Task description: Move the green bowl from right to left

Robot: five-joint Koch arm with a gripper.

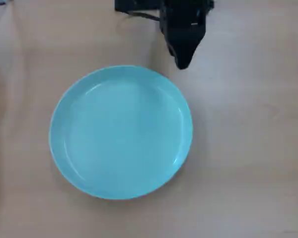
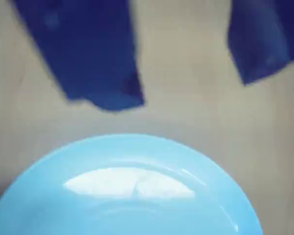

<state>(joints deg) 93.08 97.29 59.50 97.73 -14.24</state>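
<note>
The green bowl (image 1: 121, 132) is a wide, shallow, pale turquoise dish lying flat on the wooden table, a little left of centre in the overhead view. My black gripper (image 1: 183, 62) hangs at the top of that view, just beyond the bowl's upper right rim and apart from it. In the wrist view the bowl (image 2: 127, 191) fills the lower part, and my gripper (image 2: 186, 93) shows two dark blue fingers (image 2: 95, 58) well apart above the rim. It is open with only bare table between the fingers.
The light wooden table (image 1: 253, 148) runs on around the bowl on every side. Black arm parts and a cable (image 1: 139, 10) lie along the top edge of the overhead view.
</note>
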